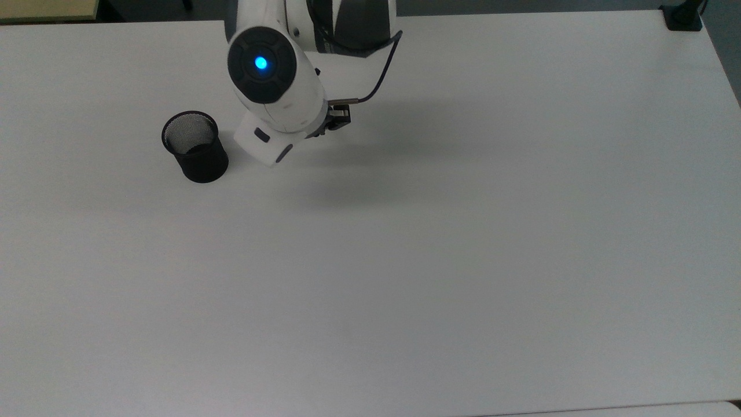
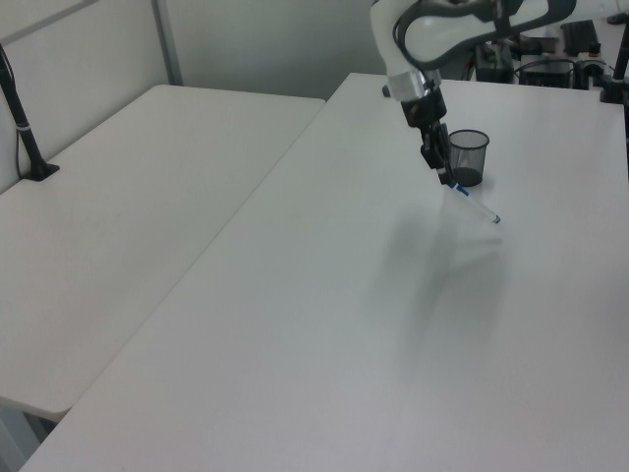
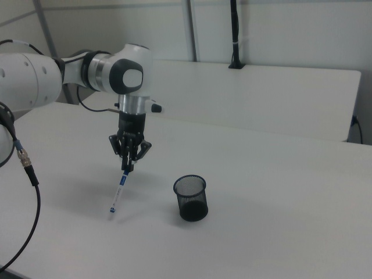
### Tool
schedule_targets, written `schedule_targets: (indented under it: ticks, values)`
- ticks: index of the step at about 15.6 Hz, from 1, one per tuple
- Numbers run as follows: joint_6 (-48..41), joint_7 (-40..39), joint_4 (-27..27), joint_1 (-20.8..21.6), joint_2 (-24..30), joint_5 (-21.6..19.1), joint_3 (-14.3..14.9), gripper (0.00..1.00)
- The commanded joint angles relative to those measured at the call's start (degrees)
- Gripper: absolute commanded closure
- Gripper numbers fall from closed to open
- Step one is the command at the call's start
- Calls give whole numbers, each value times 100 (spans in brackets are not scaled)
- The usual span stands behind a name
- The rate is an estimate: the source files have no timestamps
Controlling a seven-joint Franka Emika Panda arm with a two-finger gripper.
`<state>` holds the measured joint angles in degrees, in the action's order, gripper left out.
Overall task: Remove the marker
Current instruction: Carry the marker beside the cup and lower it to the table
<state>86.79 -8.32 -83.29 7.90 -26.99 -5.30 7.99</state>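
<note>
The marker (image 3: 118, 193), a slim white pen with blue ends, hangs tilted from my gripper (image 3: 127, 167), which is shut on its upper end. Its lower tip is close above the white table (image 3: 279, 232); I cannot tell whether it touches. In the left view the marker (image 2: 477, 206) slants down to the left view's right, below the gripper (image 2: 444, 178). A black mesh cup (image 1: 195, 147) stands upright and apart from the marker, also seen as the cup (image 2: 469, 157) and the cup (image 3: 190, 197). In the top view the arm's white body hides the marker.
A black clamp (image 1: 683, 17) sits at the table's far right corner in the top view. A second white table (image 2: 118, 226) adjoins on the left view's left, with a black post (image 2: 25, 128) on it. A black cable (image 1: 379, 75) loops off the arm's wrist.
</note>
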Motion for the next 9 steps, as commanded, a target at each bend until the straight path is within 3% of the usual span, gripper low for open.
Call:
schedule_targets:
  ticks: [1, 5, 9]
  values:
    - [224, 120, -12, 194, -184, 108, 53, 88]
    - [339, 330, -82, 221, -245, 108, 53, 52]
    - [339, 366, -74, 221, -298, 108, 53, 36]
